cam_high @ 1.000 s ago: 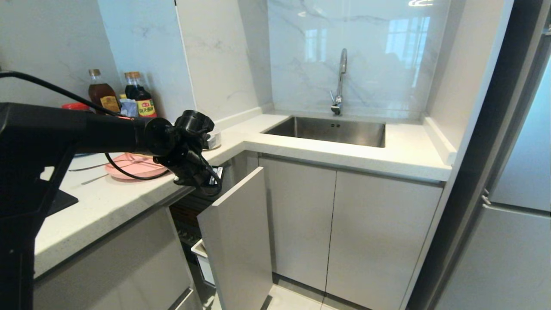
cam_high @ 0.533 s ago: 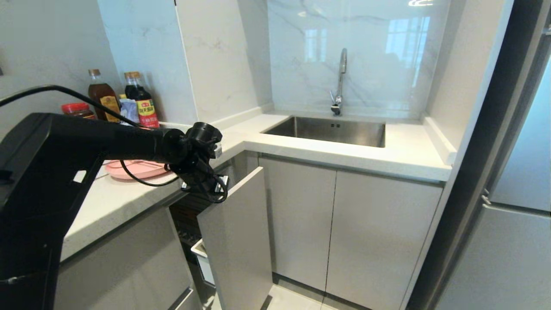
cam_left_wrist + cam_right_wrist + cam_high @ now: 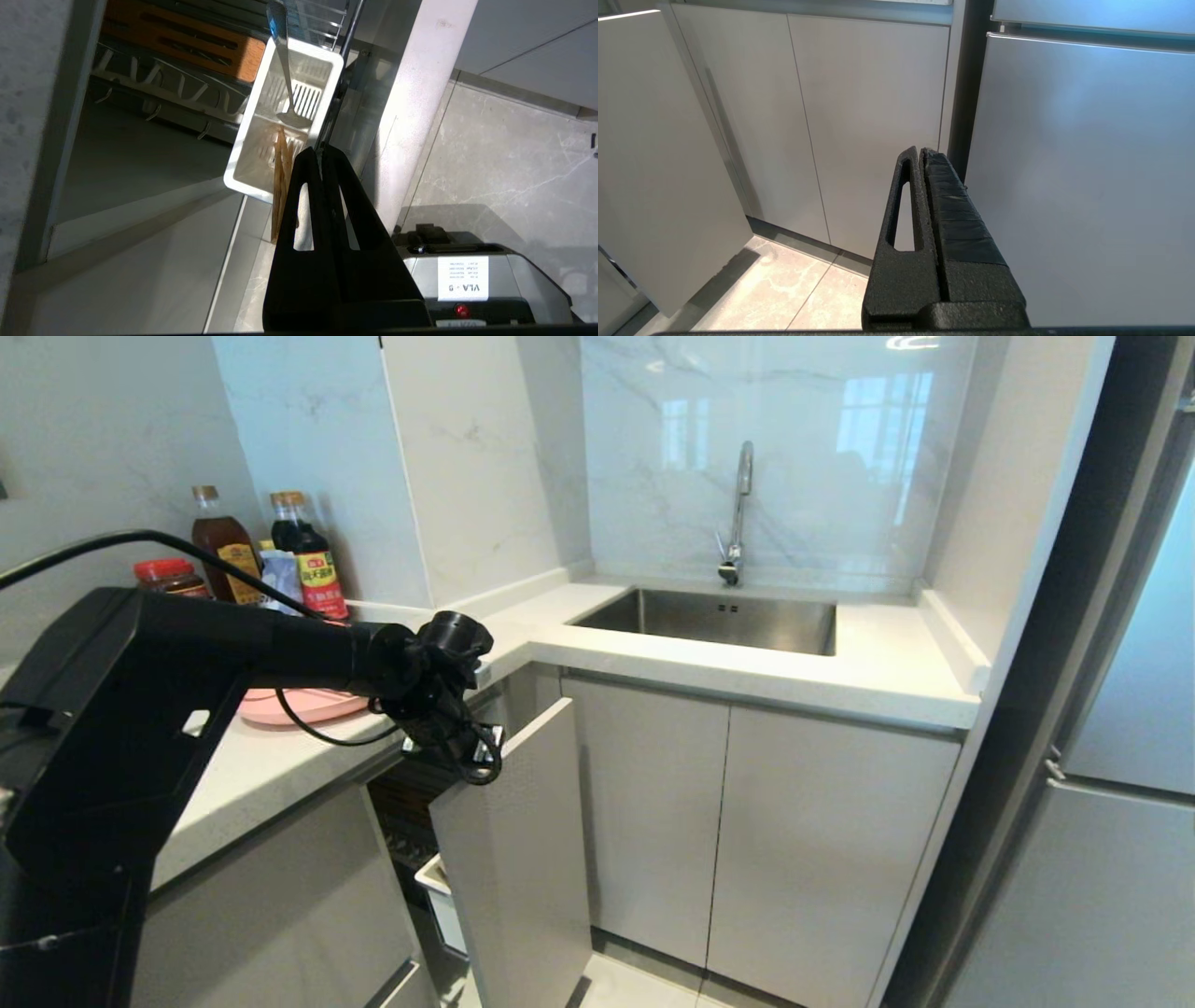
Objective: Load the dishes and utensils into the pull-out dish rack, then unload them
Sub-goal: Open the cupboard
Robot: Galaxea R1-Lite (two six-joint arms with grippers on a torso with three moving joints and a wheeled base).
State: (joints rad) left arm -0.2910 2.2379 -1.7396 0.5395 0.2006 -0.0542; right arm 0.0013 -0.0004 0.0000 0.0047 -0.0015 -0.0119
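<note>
White marble walls meet at a corner over a pale stone worktop (image 3: 653,663) with one steel sink (image 3: 719,621) and one tap (image 3: 738,513). Below the corner, the pull-out dish rack (image 3: 513,859) stands drawn out, its narrow grey front angled into the room.

On the worktop at the left lies one pink plate (image 3: 303,705), mostly hidden behind the black left arm, so only its near rim shows. Behind it stand three dark sauce bottles (image 3: 308,555) and one red-lidded jar (image 3: 168,577), the jar partly cut off by the arm.

The left claw (image 3: 467,751) hangs over the open rack just behind the top of the grey front, its fingers (image 3: 308,186) pressed together and holding nothing. From the left wrist, one white utensil caddy (image 3: 252,154) shows in the rack, with one silver spoon (image 3: 287,88) standing in it, head down, and a pair of wooden chopsticks (image 3: 280,182) leaning out over its rim; their lower ends are partly hidden by the claw. One slotted wooden strip (image 3: 187,46) runs beside chrome wires. The speckled bowl is nowhere to be made out.

The right claw (image 3: 922,156), pressed together and empty, hangs low before two closed cabinet doors (image 3: 831,116) and a steel fridge front (image 3: 1087,163).
</note>
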